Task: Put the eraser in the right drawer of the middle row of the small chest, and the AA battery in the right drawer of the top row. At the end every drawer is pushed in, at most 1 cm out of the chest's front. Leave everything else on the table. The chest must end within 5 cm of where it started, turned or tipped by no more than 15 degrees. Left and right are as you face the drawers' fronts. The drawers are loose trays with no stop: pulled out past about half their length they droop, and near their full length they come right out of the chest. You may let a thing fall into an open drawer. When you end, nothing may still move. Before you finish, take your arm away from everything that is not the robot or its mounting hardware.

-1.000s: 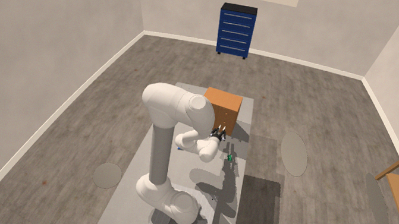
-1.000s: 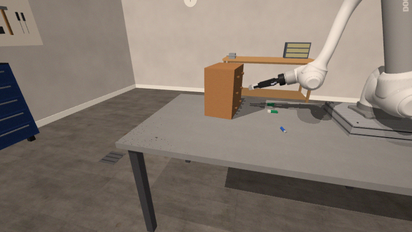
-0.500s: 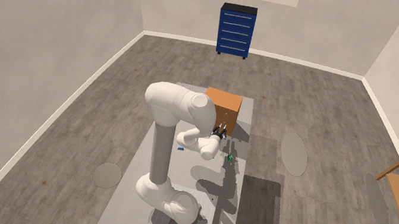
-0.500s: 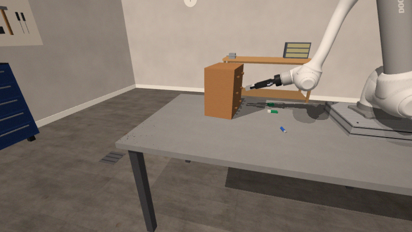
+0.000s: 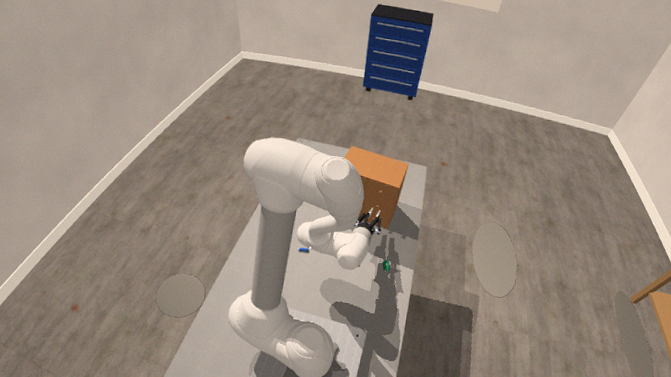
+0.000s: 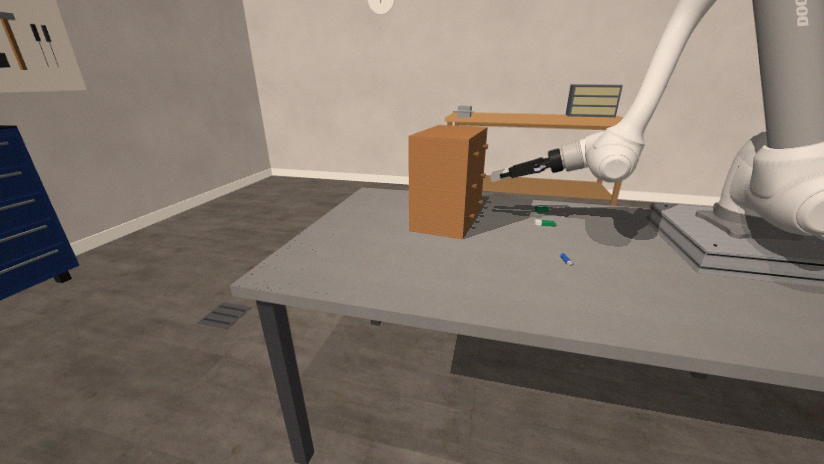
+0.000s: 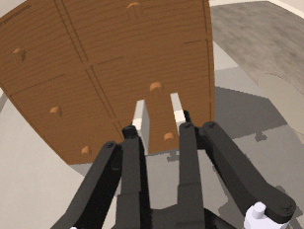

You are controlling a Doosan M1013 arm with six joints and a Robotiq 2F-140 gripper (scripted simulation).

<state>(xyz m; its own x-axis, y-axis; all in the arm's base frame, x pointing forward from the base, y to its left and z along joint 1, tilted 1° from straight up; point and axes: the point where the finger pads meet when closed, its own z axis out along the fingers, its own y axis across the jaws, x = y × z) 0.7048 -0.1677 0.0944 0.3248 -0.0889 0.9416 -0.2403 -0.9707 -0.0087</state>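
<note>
we're holding the gripper point(image 5: 375, 212) point(image 6: 496, 175) point(image 7: 159, 108) slightly open, gripping nothing, near the small chest point(image 5: 377, 166) point(image 6: 437, 184) point(image 7: 109, 79); the green-and-white block point(image 6: 545, 223) and blue cylinder point(image 5: 303, 249) point(image 6: 566, 259) are lying on the table point(image 5: 226, 311) point(image 6: 369, 270) point(image 7: 37, 170).

Partial lettering "DOO" on arm's grey upright link point(image 6: 787, 74), well above and behind pincer point(image 5: 374, 213) point(image 6: 499, 174) point(image 7: 160, 110).

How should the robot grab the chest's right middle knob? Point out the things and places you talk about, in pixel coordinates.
Probably pinch the knob point(image 5: 378, 204) point(image 6: 483, 175) point(image 7: 155, 87) by its left and right sides, coming straight from the front. It's small and round and sticks out from the chest point(image 5: 375, 165) point(image 6: 438, 184) point(image 7: 109, 30).
</note>
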